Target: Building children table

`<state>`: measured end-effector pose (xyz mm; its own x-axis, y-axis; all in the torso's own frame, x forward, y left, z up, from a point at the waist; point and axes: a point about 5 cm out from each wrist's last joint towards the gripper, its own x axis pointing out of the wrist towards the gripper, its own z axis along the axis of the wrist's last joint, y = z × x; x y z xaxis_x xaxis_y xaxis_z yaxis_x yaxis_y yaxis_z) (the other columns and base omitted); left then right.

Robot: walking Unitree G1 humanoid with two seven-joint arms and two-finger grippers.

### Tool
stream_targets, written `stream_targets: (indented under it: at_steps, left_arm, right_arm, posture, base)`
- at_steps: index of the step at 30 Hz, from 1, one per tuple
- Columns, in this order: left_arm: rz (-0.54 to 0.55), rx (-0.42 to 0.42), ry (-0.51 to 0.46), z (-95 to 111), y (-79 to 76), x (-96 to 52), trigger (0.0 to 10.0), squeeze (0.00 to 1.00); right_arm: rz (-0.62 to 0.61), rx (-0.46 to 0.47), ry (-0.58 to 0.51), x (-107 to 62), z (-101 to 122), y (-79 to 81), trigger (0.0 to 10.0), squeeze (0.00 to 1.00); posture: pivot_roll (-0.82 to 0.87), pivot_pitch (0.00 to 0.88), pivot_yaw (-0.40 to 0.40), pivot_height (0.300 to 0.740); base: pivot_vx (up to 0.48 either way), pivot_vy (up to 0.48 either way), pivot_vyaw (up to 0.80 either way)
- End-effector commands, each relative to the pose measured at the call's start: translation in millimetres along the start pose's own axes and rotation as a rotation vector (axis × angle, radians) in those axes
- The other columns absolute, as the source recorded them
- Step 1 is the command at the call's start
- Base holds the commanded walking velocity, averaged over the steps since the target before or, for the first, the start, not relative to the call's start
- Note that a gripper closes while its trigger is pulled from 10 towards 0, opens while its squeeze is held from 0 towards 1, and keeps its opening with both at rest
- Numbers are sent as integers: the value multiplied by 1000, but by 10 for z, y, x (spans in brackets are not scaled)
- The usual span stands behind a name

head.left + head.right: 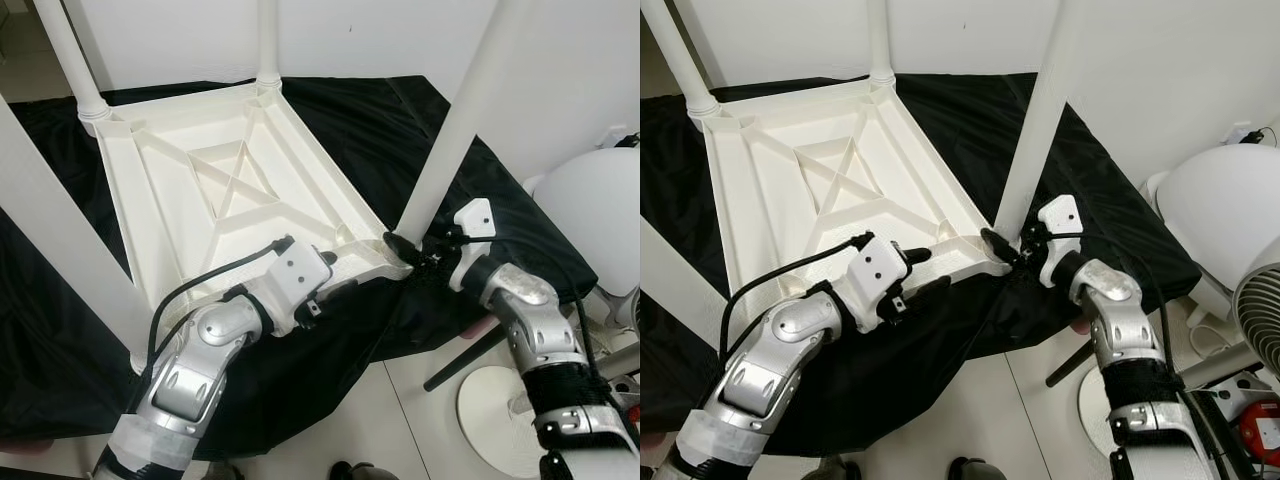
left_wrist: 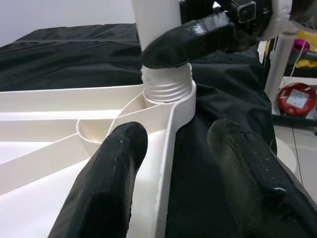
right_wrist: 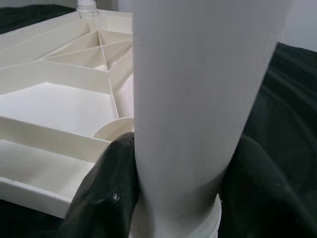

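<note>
Right gripper seats a leg in the upturned tabletop's near corner.

The white tabletop (image 1: pixel 230 190) lies underside up on a black cloth (image 1: pixel 400 130). The right gripper (image 1: pixel 1012 250) has its jaws closed round the base of the leg (image 1: pixel 455 130), likely to screw it into the corner socket (image 2: pixel 168 91). The left gripper (image 2: pixel 173 163), jaws wide, straddles the tabletop's edge beside that corner, probably to steady it.
</note>
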<state>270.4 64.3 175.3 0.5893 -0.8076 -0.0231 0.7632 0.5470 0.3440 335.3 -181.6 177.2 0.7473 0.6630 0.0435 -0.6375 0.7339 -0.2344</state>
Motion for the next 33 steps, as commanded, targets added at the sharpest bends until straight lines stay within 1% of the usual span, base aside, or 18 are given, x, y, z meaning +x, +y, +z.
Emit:
stream_targets:
  at_steps: [1, 7, 8, 9, 10, 11, 12, 15, 16, 18, 20, 23, 24, 26, 28, 29, 31, 33]
  left_arm:
    - [-87, 4, 5, -25, -74, 5, 10000, 0]
    - [-94, 10, 6, -23, -95, -10, 10000, 0]
    - [-95, 10, 8, -25, -97, -13, 10000, 0]
    - [-95, 10, 8, -25, -97, -13, 10000, 0]
    - [-90, 13, 10, -29, -95, -13, 10000, 0]
    - [-83, 17, 12, -37, -98, -8, 10000, 0]
    - [-83, 17, 12, -37, -98, -8, 10000, 0]
    - [-61, 22, 24, -64, -96, 13, 10000, 0]
    - [-61, 22, 24, -64, -96, 13, 10000, 0]
    - [-37, -3, 29, -86, -60, 17, 10000, 0]
    - [-37, -3, 29, -86, -60, 17, 10000, 0]
    - [-2, 5, 45, -123, -9, 21, 10000, 0]
    - [-2, 5, 45, -123, -9, 21, 10000, 0]
    - [5, 6, 44, -124, -1, 20, 10000, 0]
    - [6, 7, 44, -124, -1, 18, 10000, 0]
    - [15, 17, 46, -134, 11, 18, 10000, 0]
    - [15, 17, 46, -134, 11, 18, 10000, 0]
    - [69, 8, 59, -165, 83, -1, 10000, 0]
  right_arm:
    - [43, -17, 34, 19, -61, 48, 0, 0]
    - [64, -12, 45, 37, -95, 63, 0, 0]
    - [63, -3, 50, 42, -121, 75, 824, 0]
    - [63, -3, 50, 42, -121, 75, 824, 0]
    - [44, 7, 48, 53, -131, 83, 10000, 0]
    - [17, 44, 32, 61, -126, 98, 10000, 0]
    - [17, 44, 32, 61, -126, 98, 10000, 0]
    - [-70, 94, -1, 69, -100, 131, 10000, 0]
    - [-70, 94, -1, 69, -100, 131, 10000, 0]
    - [-202, 99, -19, 72, -68, 200, 10000, 0]
    - [-202, 99, -19, 72, -68, 200, 10000, 0]
    - [-349, 89, -37, 49, -56, 397, 10000, 0]
    - [-349, 89, -37, 49, -56, 397, 10000, 0]
    - [-435, 112, -31, 41, -69, 490, 10000, 0]
    - [-459, 122, -25, 39, -76, 507, 10000, 0]
    - [-516, 154, -2, 62, -104, 559, 10000, 0]
    - [-516, 154, -2, 62, -104, 559, 10000, 0]
    - [-623, 233, 26, 144, -133, 702, 10000, 0]
  posture:
    - [-9, 88, -17, 740]
    - [-3, 89, -15, 740]
    - [2, 89, -16, 740]
    - [2, 89, -16, 740]
    - [-1, 84, -12, 740]
    - [-7, 84, -11, 740]
    - [-7, 84, -11, 740]
    - [-11, 78, -12, 740]
    - [-11, 78, -12, 740]
    - [-21, 87, -9, 740]
    - [-21, 87, -9, 740]
    - [-22, 81, -12, 740]
    - [-22, 81, -12, 740]
    - [-21, 72, -21, 740]
    - [-21, 72, -21, 740]
    - [-15, 55, -35, 740]
    - [-15, 55, -35, 740]
    - [-8, 44, -22, 740]
  base:
    - [0, 0, 0]
    - [0, 0, 0]
    - [0, 0, 0]
    - [0, 0, 0]
    - [0, 0, 0]
    - [0, 0, 0]
    - [0, 0, 0]
    - [0, 0, 0]
    - [0, 0, 0]
    - [0, 0, 0]
    - [0, 0, 0]
    - [0, 0, 0]
    - [0, 0, 0]
    - [0, 0, 0]
    - [0, 0, 0]
    - [0, 0, 0]
    - [0, 0, 0]
    - [0, 0, 0]
